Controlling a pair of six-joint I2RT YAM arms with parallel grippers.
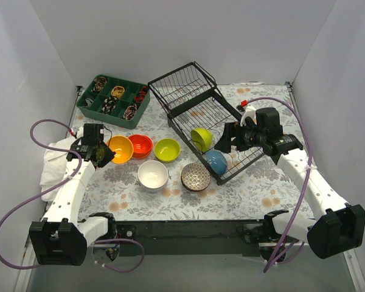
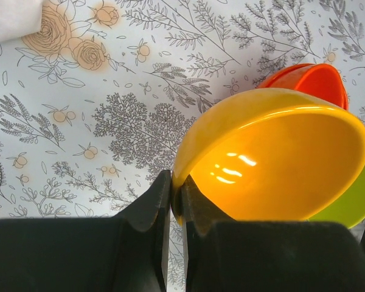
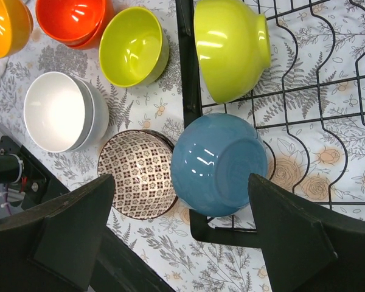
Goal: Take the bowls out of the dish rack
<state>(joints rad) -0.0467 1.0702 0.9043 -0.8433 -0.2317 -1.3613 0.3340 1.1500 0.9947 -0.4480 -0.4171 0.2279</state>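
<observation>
Black wire dish rack [image 1: 198, 112]; left jaws tight on yellow bowl [image 2: 274, 158], right jaws wide.

A lab booth: plain walls [image 1: 188, 36] box in the table [image 1: 255, 188].

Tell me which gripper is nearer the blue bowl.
Right. The right gripper hangs open just over the blue bowl at the near end of the rack. The left gripper is far across the table, shut on the orange bowl.
</observation>
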